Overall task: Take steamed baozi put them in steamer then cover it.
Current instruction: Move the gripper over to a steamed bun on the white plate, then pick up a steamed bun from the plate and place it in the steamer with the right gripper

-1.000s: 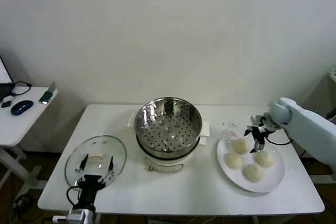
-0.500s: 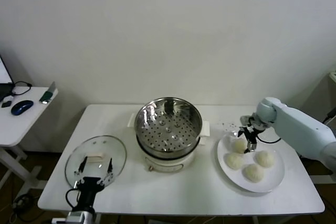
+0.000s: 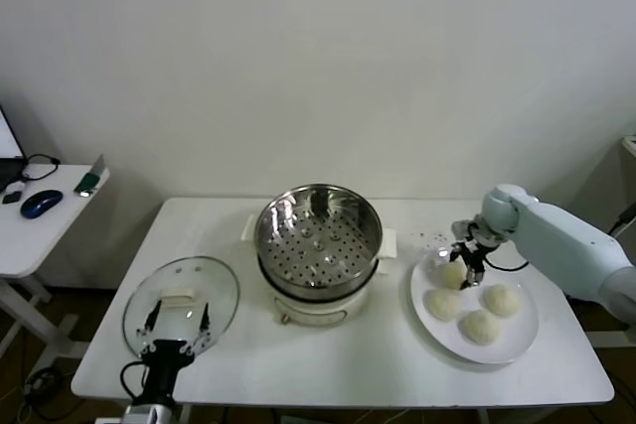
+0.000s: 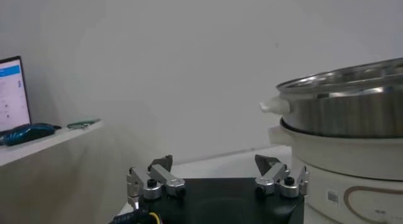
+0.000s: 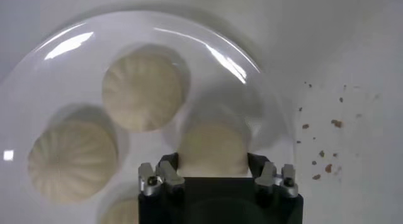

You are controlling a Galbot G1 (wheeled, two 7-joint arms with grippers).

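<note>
Four cream-white baozi lie on a white plate (image 3: 517, 340) at the right of the table. My right gripper (image 3: 467, 263) is down over the back-left baozi (image 3: 453, 274). In the right wrist view the gripper (image 5: 213, 161) has closed on that baozi, its fingers (image 5: 165, 166) gripping its sides (image 5: 213, 143); two others (image 5: 143, 87) (image 5: 72, 159) lie beside it. The steel steamer (image 3: 318, 235) stands open at the table's middle. The glass cover (image 3: 181, 303) lies flat at the front left. My left gripper (image 3: 171, 330) is open and empty by the cover's near edge.
The left wrist view shows the left gripper (image 4: 214, 163) raised over the table, with the steamer (image 4: 346, 109) to one side. Dark crumbs (image 3: 429, 237) lie behind the plate. A side table (image 3: 40, 215) with a mouse stands at the far left.
My right gripper has moved left from the middle of the plate to over the back-left baozi. My left gripper has drawn back a little toward the table's front edge.
</note>
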